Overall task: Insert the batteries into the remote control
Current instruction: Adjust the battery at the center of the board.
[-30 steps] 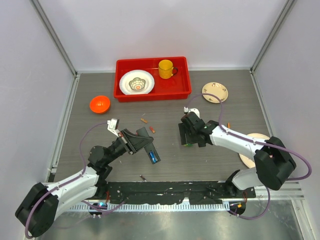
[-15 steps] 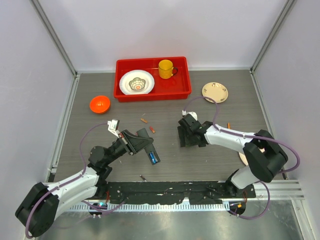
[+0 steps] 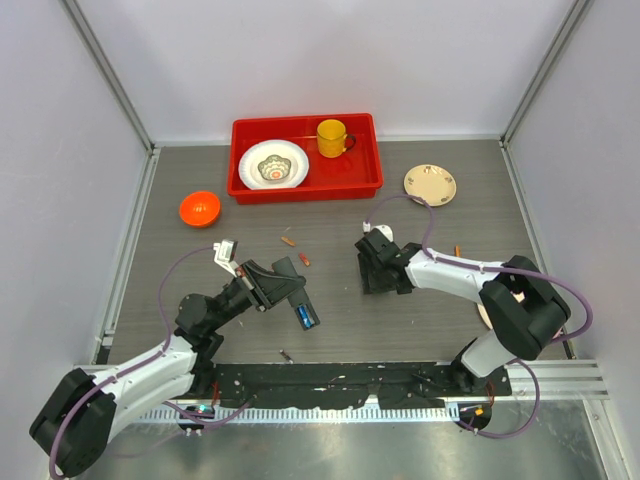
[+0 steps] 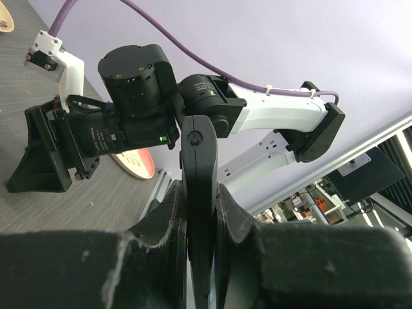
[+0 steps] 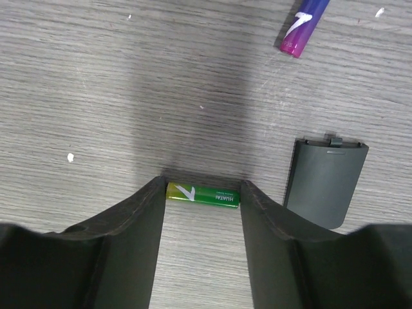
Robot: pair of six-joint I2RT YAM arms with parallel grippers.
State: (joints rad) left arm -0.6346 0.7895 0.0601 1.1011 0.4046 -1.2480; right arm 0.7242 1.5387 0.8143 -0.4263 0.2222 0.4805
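The task looks partly done. In the overhead view the left tool (image 3: 290, 290) holds the remote control (image 3: 302, 303) left of centre, raised off the bench (image 3: 200, 270). Its battery bay faces up, and a blue battery (image 3: 308, 317) seems to sit in it. The left wrist view shows the remote edge-on, pinched firmly between both fingers (image 4: 170, 212).

The battery cover (image 5: 325, 182) is off and lies flat at the right of the right wrist view. The right tool (image 3: 381, 272) is down at the bench, right of centre in the overhead view. A green battery (image 5: 203, 195) lies crosswise between its fingers (image 5: 129, 244), one finger at each end. I cannot tell whether they already pinch it or stand just clear.

A blue-and-magenta battery (image 5: 302, 18) lies loose at the upper right of that view. Two orange batteries (image 3: 288, 241) lie above the remote in the overhead picture.

By my reading, what is left is to lift the green cell, seat it in the bay and refit the cover.
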